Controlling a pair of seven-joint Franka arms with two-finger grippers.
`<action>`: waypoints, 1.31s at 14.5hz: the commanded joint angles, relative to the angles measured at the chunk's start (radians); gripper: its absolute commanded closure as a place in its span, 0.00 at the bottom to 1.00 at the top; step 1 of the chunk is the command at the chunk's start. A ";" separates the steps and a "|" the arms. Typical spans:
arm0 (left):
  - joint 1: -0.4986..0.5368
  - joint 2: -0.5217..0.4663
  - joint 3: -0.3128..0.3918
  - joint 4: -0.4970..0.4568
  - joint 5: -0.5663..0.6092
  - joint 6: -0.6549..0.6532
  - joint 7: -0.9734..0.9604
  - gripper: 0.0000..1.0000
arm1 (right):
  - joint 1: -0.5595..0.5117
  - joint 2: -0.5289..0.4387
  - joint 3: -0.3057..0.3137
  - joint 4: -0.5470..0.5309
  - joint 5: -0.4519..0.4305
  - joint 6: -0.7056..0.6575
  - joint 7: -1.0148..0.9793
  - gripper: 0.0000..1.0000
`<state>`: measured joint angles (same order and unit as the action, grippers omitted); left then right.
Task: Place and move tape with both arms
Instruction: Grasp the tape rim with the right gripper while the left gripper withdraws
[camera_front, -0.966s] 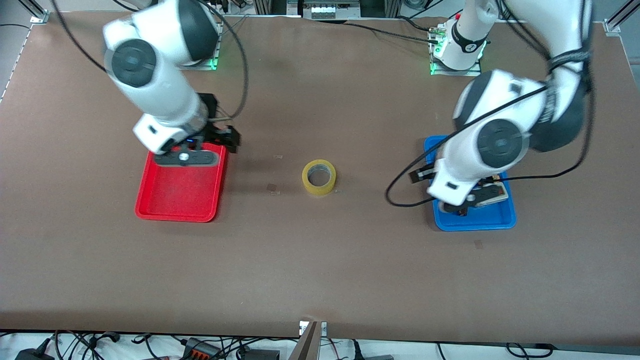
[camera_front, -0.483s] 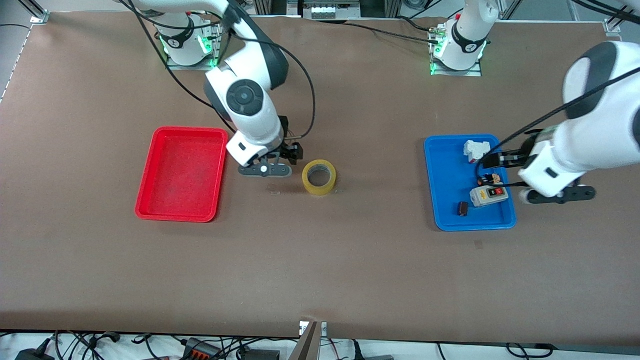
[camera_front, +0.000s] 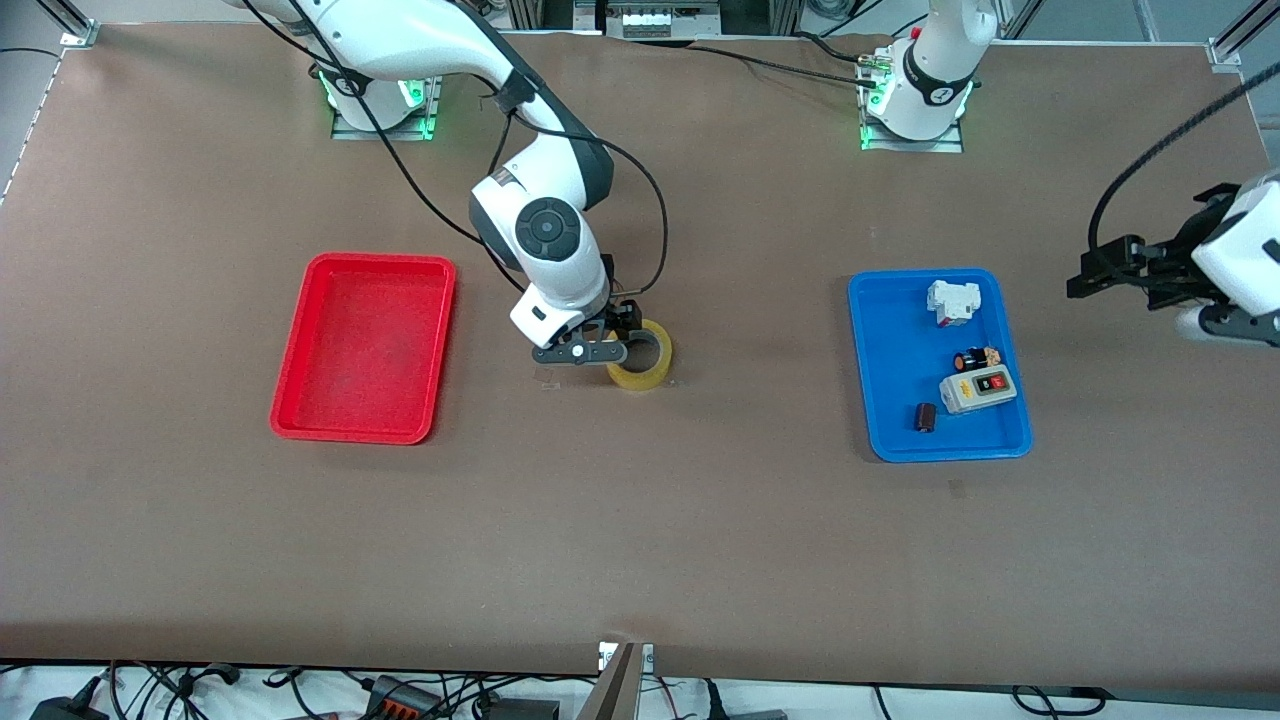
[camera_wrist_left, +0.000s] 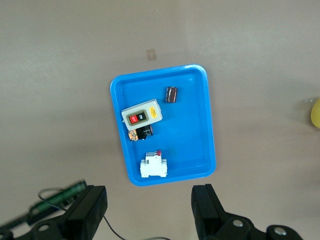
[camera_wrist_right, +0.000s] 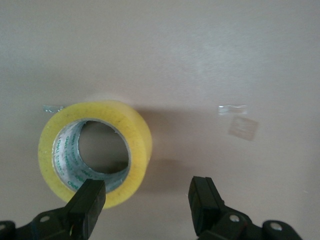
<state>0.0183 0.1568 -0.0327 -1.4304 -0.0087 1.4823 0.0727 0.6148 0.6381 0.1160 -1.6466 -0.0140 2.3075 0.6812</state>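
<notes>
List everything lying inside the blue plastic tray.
The blue plastic tray holds a white breaker-like block, a grey switch box with red and black buttons, a small black-and-orange part and a dark cylinder. Nothing covers them.

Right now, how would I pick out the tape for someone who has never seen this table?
Find the red tray and the blue tray on the brown table. The tape lies flat on the bare table between them, under the right gripper. It is the only yellowish ring with a wide round hole.
</notes>
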 joint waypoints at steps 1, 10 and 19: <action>0.000 -0.100 -0.009 -0.137 0.009 0.069 0.024 0.00 | 0.020 0.032 -0.012 0.019 -0.012 0.035 0.018 0.02; 0.002 -0.091 -0.021 -0.114 -0.028 0.053 -0.005 0.00 | 0.022 0.110 -0.012 0.027 -0.056 0.157 0.018 0.02; -0.009 -0.091 -0.024 -0.113 -0.024 0.030 -0.045 0.00 | 0.010 0.103 -0.012 0.027 -0.101 0.173 0.018 0.97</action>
<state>0.0114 0.0870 -0.0565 -1.5241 -0.0224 1.5107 0.0591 0.6240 0.7506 0.1102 -1.6303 -0.0922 2.4779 0.6812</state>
